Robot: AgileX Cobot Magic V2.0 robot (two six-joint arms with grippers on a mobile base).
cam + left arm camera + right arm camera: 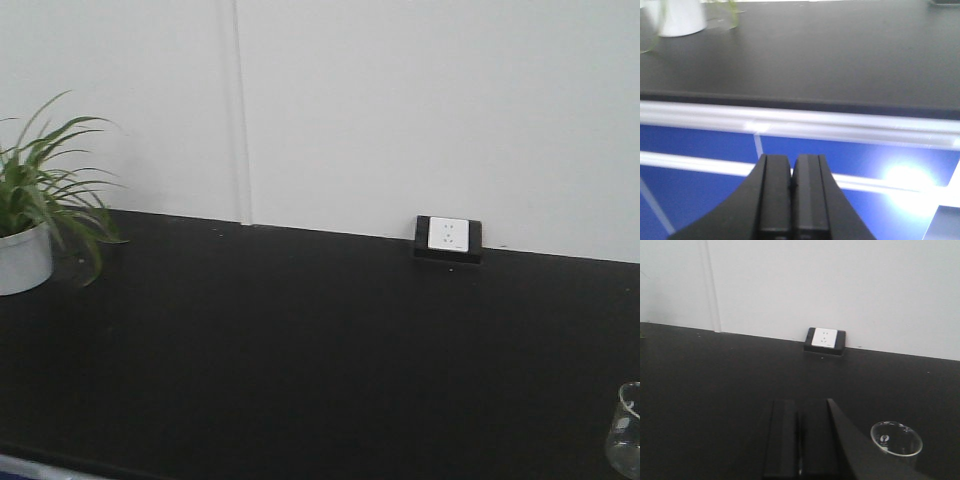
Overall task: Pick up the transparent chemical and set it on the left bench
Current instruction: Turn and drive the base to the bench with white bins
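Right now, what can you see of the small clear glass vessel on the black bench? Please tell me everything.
The clear glass vessel is small, colourless and see-through, with a round open rim that catches the light. It stands upright on the black bench. In the front view it sits at the lower right edge, partly cut off. It is to the right of the right gripper, which is shut and does not hold it. Whether it has contents cannot be told. Only the bench visibly touches it.

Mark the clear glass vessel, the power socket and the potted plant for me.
clear glass vessel [896, 439], right wrist view, middle of its round mouth.
power socket [448, 235], exterior front view, white faceplate.
potted plant [22, 262], exterior front view, white pot.
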